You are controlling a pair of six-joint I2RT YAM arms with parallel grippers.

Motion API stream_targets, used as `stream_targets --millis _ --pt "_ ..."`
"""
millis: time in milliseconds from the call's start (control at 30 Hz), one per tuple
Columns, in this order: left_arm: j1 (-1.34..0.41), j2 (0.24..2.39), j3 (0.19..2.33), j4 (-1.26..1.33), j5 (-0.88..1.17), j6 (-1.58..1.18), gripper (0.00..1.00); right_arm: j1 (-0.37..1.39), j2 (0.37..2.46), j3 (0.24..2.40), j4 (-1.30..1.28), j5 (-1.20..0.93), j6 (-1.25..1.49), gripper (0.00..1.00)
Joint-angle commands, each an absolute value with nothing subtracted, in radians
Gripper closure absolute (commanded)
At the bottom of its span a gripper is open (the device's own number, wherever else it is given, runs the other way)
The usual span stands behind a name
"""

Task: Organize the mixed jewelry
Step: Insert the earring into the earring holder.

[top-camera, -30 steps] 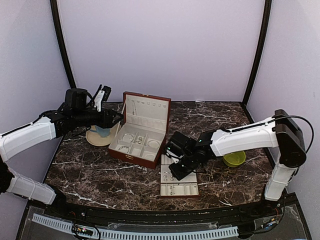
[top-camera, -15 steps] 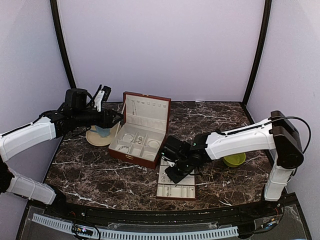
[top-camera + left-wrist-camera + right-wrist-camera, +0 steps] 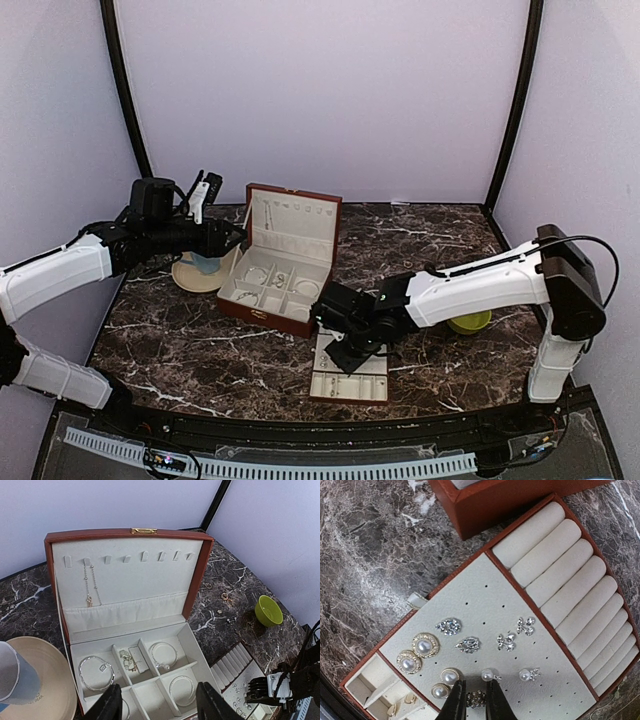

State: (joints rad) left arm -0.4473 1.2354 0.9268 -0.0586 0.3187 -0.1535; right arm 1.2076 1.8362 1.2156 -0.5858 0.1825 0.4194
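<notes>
Right wrist view: right gripper (image 3: 476,704) jaws nearly closed, pinching sparkly stud (image 3: 476,698) directly between tips, stud's long axis spanning gap, low over tray (image 3: 485,595) pad beside pearl studs (image 3: 424,646). Right arm nearer; left gripper (image 3: 161,707) hangs half open, empty, above box (image 3: 90,534) holding bracelets (image 3: 95,672). Against one second earlier: right arm shifted left and nearer, dragging tray along; left arm unmoved.

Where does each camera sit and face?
Top external: high behind, facing down at the dark marble table; both white arms show.
Left wrist: above the open reddish-brown compartment box, looking in; open left hand at bottom.
Right wrist: close over the cream slotted tray; right hand pinches a sparkly piece.
Shared: both wrist views show that tray.
</notes>
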Motion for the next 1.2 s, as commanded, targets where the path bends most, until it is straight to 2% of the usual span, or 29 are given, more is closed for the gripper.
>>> stream_targets --millis 0,933,1167 --pt "-0.443 1.216 0.913 -0.041 0.330 -0.160 0.46 1.224 1.853 1.241 -0.589 0.190 0.414 0.87" --pt "-0.443 1.232 0.913 -0.043 0.327 -0.159 0.47 1.210 1.778 1.203 -0.570 0.193 0.428 0.71" --pt "-0.443 1.234 0.912 -0.042 0.322 -0.157 0.47 1.183 1.732 1.166 -0.543 0.163 0.436 0.71"
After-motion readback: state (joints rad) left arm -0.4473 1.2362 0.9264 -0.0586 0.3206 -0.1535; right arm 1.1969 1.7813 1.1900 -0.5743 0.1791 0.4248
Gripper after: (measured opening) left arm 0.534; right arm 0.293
